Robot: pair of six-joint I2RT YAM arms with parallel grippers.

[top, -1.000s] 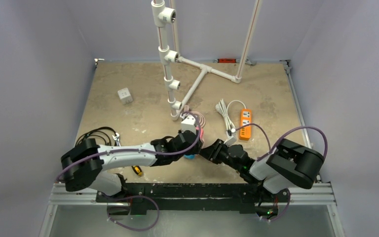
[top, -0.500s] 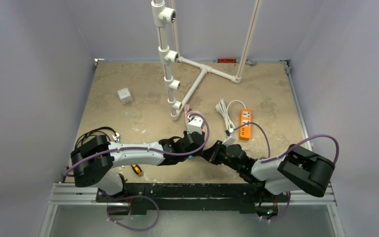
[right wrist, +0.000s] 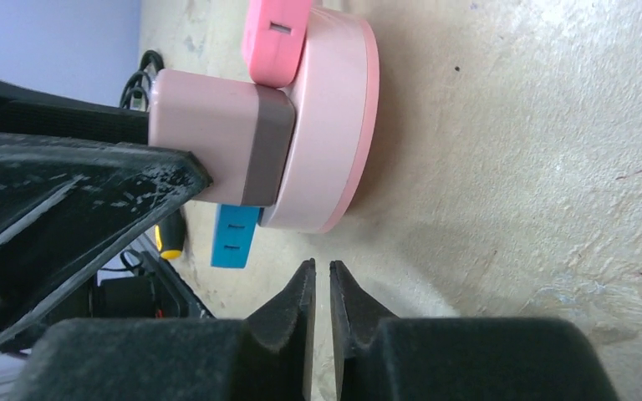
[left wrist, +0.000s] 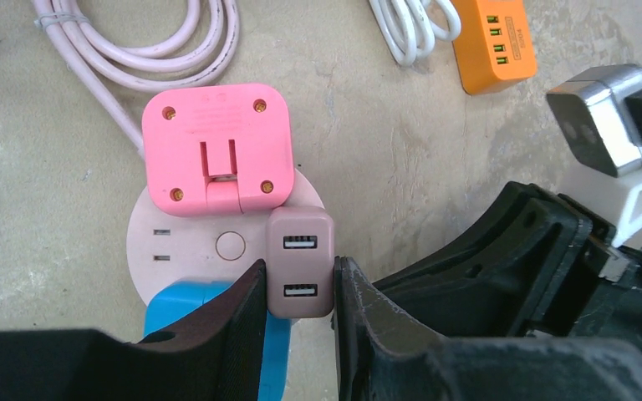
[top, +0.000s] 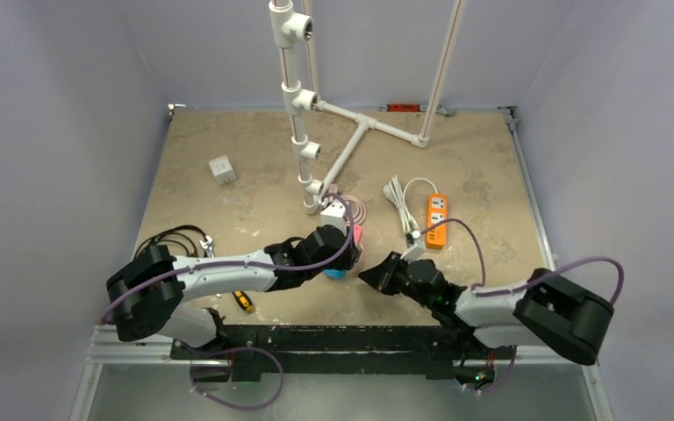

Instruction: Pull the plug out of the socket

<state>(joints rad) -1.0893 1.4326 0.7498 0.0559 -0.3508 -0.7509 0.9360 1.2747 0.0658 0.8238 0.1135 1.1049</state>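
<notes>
A round pale-pink socket hub (left wrist: 175,251) lies on the table and holds a pink plug (left wrist: 216,150), a blue plug (left wrist: 185,302) and a dusty-pink USB charger plug (left wrist: 301,263). My left gripper (left wrist: 299,288) is shut on the USB charger plug, one finger on each side. The right wrist view shows the charger (right wrist: 217,138) still seated in the socket hub (right wrist: 338,125). My right gripper (right wrist: 322,271) is shut and empty, low on the table just beside the hub. In the top view the left gripper (top: 338,256) covers the hub and the right gripper (top: 371,274) sits to its right.
An orange power strip (top: 437,219) with a coiled white cable (top: 397,195) lies right of the hub. A white pipe frame (top: 316,132) stands behind it. A white cube adapter (top: 221,169) is far left. A yellow-handled tool (top: 244,303) and black cables (top: 171,239) lie near the left arm.
My left wrist has shifted slightly while staying over the hub. My right arm's elbow has swung out to the right and lower, and its gripper has drawn back a little from the hub.
</notes>
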